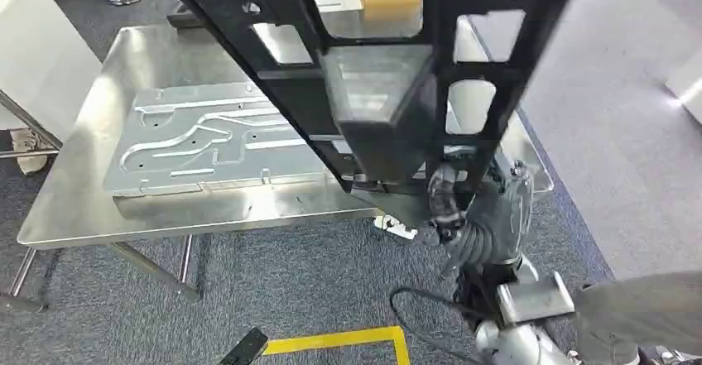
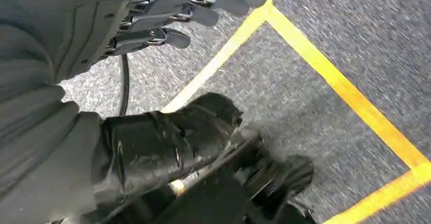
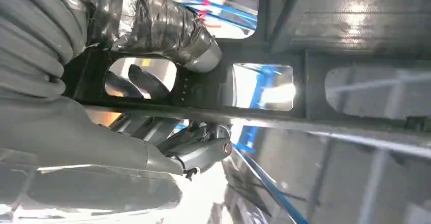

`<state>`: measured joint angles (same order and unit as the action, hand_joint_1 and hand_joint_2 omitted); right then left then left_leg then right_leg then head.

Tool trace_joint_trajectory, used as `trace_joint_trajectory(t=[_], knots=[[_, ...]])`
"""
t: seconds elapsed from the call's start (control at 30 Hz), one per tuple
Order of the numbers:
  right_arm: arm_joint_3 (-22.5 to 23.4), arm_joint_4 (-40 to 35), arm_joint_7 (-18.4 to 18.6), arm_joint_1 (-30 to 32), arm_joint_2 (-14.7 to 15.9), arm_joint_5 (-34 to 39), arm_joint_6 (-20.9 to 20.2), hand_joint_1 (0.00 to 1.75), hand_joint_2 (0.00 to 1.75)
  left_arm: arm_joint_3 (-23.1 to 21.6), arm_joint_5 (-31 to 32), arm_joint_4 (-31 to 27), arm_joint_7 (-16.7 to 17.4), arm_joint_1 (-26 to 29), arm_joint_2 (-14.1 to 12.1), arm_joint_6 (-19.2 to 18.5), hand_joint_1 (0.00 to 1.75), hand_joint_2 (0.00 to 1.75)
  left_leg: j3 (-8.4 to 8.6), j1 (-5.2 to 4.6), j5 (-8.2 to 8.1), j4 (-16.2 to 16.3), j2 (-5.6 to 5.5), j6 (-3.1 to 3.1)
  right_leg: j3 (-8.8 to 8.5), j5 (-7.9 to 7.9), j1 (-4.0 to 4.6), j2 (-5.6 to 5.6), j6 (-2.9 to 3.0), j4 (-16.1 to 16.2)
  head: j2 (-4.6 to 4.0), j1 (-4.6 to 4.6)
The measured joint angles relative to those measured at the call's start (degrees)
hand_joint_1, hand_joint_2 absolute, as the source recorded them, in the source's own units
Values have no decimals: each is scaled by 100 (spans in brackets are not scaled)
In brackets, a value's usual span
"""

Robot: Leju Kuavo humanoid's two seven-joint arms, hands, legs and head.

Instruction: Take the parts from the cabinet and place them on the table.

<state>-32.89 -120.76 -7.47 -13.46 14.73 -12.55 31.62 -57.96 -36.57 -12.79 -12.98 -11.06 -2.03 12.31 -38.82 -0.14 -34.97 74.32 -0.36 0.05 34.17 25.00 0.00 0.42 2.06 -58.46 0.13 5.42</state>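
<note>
Right hand (image 1: 476,212) fingers (image 3: 198,150) clamped on the near end of a large black perforated metal frame part (image 1: 372,67), raised over the bench (image 1: 91,108), left hand (image 2: 152,16) fingers apart over grey carpet with yellow tape (image 2: 325,71), silver stamped metal panel (image 1: 207,141) flat on the bench's left

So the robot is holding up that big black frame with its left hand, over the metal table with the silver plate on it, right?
Not quite: its right hand grips the black frame, as the head view shows. The left hand hangs over the floor, holding nothing. The silver plate does lie on the metal table.
</note>
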Motion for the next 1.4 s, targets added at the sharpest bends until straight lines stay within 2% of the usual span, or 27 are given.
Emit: trace_joint_trajectory(t=[0.03, 0.07, 0.1, 0.2, 0.23, 0.33, 0.4, 0.5, 0.53, 0.57, 0.6, 0.67, 0.7, 0.73, 0.8, 0.9, 0.93, 1.03, 1.07, 1.1, 1.13, 1.17, 1.2, 1.27, 1.33, 1.37, 1.4], knots=[[84, 17, 65, 26, 67, 2, -96, 175, 175, 0, -32, 0, -15, 26, -2, -13, 0, 175, -190, 5, -113, 164, 0, -11, -41, 42, 4, 10, 0, 0, 0, 0], [164, 33, 98, 44, 122, 18, -159, 175, 175, 0, -65, 0, -35, 51, -11, -26, 0, 175, -258, 5, -72, 87, 0, 4, -98, 88, 8, 23, -5, -1, 0, -2], [223, 52, 107, 65, 168, 44, -196, 175, 175, 0, -76, 0, -50, 65, -18, -35, 0, 175, -216, 4, 139, -201, 0, 41, -173, 139, 17, 26, -10, -1, 0, 7], [446, 92, 155, 68, 285, 168, -295, 175, 175, 24, -83, 0, -79, 67, -70, -65, 0, 175, 127, -57, 1258, -1502, 15, 207, -334, 294, 34, 14, -38, 14, 0, -8], [524, 122, 189, 75, 321, 255, -329, 175, 175, 33, -83, 0, -81, 61, -77, -74, 0, 175, 122, -93, 1029, -1564, 2, 219, -388, 333, 48, 40, -78, -4, 0, -31], [747, 223, 212, 98, 489, 556, -452, 175, 175, 39, -87, 0, -94, 103, -92, -94, 0, 175, 242, -95, 1099, -1671, -4, 298, -431, 315, 47, 25, -172, -58, 0, -50], [918, 291, 192, 92, 590, 722, -511, 175, 175, 46, -127, 0, -111, 91, -90, -96, 0, 175, 417, -51, 1093, -1755, -3, 323, -322, 404, 22, 16, -223, -321, 0, -79], [1269, 417, 238, 81, 767, 846, -642, 175, 175, 96, -220, 0, -129, 76, -98, -127, 0, 175, 494, -43, 997, -1749, -6, 359, 440, 847, -35, 10, -325, -1463, 0, -114], [1395, 490, 326, 84, 837, 835, -708, 175, 175, 109, -234, 0, -131, 84, -98, -155, 0, 175, 539, -42, 947, -1741, -11, 353, 654, 970, -58, 8, -351, -1689, 0, -111], [1508, 566, 418, 86, 922, 793, -769, 175, 175, 127, -242, 0, -131, 95, -98, -166, 0, 175, 595, -34, 915, -1728, -14, 341, 733, 947, -77, 6, -386, -1668, 0, -116], [1609, 643, 518, 87, 1003, 727, -824, 175, 175, 140, -253, 0, -127, 112, -96, -173, 0, 175, 667, -24, 849, -1716, -23, 326, 706, 788, -101, 4, -422, -1426, 0, -118], [1812, 765, 816, 85, 1198, 437, -957, 175, 175, 157, -288, 0, -125, 121, -90, -197, 0, 175, 816, 1, 709, -1665, -36, 292, 436, 93, -139, -3, -479, -497, 0, -129], [1893, 844, 971, 84, 1272, 233, -1012, 175, 175, 171, -304, 2, -127, 135, -90, -197, 0, 175, 791, -5, 642, -1650, -46, 252, 382, -302, -157, -11, -473, -122, 0, -155], [1981, 948, 1113, 86, 1350, 21, -1046, 175, 175, 190, -316, 2, -139, 111, -90, -211, 0, 175, 812, -10, 611, -1595, -57, 213, 436, -142, -103, -12, -402, -111, 0, -147], [2172, 1057, 1329, 164, 1545, -260, -1110, 175, 175, 208, -358, 2, -162, 98, -90, -221, 0, 175, 763, -14, 584, -1583, -63, 158, 442, -206, -85, 0, -267, -139, 0, -164], [2428, 1231, 1390, 194, 1709, -319, -1121, 175, 175, 223, -374, 2, -177, 106, -94, -236, 0, 175, 743, -4, 459, -1500, -44, 89, 356, -173, -110, -6, -174, -106, 0, -162], [2483, 1252, 1388, 183, 1729, -321, -1125, 175, 175, 234, -376, 2, -179, 100, -92, -236, 0, 175, 602, -5, 332, -1201, -26, 69, 331, -149, -109, -9, -143, -104, 0, -138], [2564, 1349, 1370, 204, 1801, -321, -1158, 175, 175, 299, -374, 2, -179, 101, -81, -254, 0, 175, -163, 10, -59, 11, -10, 48, 279, -79, -68, -7, -106, -111, 0, -138], [2592, 1414, 1370, 222, 1836, -321, -1169, 175, 175, 299, -374, 2, -179, 108, -76, -266, 0, 175, -319, 9, 4, 123, -8, 60, 250, -49, -50, -6, -98, -117, 0, -138], [2609, 1457, 1370, 236, 1864, -321, -1180, 175, 175, 302, -376, 2, -179, 116, -77, -267, 0, 175, -304, 5, 216, -77, -8, 87, 204, -13, -32, -3, -90, -124, 0, -140], [2629, 1484, 1370, 239, 1879, -324, -1180, 175, 175, 304, -376, 2, -179, 116, -76, -264, 0, 175, -184, -8, 486, -434, -8, 129, 153, 19, -13, 4, -87, -125, 0, -133], [2657, 1512, 1370, 240, 1901, -326, -1178, 175, 175, 310, -376, 2, -179, 110, -79, -264, 0, 175, 20, -40, 840, -964, -8, 201, 85, 55, 4, 5, -87, -125, 0, -140], [2679, 1528, 1368, 240, 1921, -326, -1178, 175, 175, 323, -376, 2, -179, 105, -85, -264, 0, 175, 179, -80, 1083, -1419, -7, 290, 29, 90, 4, 4, -89, -118, 0, -140], [2701, 1563, 1359, 215, 1956, -330, -1176, 175, 175, 356, -376, 2, -179, 71, -94, -266, 0, 175, 252, -131, 953, -1617, 5, 348, 38, 76, -44, 2, -127, -80, 0, -177], [2703, 1602, 1427, 258, 1960, -397, -1173, 175, 175, 361, -376, 2, -179, 90, -94, -267, 0, 175, 290, -165, 1010, -1597, -12, 371, 18, 101, -71, 3, -195, -47, 0, -173], [2706, 1628, 1501, 272, 1991, -455, -1162, 175, 175, 363, -380, 2, -179, 97, -96, -267, 0, 175, 347, -133, 1050, -1697, -7, 391, -16, 94, -53, 9, -239, -20, 0, -173], [2723, 1657, 1571, 303, 2030, -523, -1151, 175, 175, 363, -380, 2, -177, 105, -83, -267, 0, 175, 448, -63, 1106, -1835, 18, 336, 0, 155, -67, -9, -247, -89, 0, -188]])
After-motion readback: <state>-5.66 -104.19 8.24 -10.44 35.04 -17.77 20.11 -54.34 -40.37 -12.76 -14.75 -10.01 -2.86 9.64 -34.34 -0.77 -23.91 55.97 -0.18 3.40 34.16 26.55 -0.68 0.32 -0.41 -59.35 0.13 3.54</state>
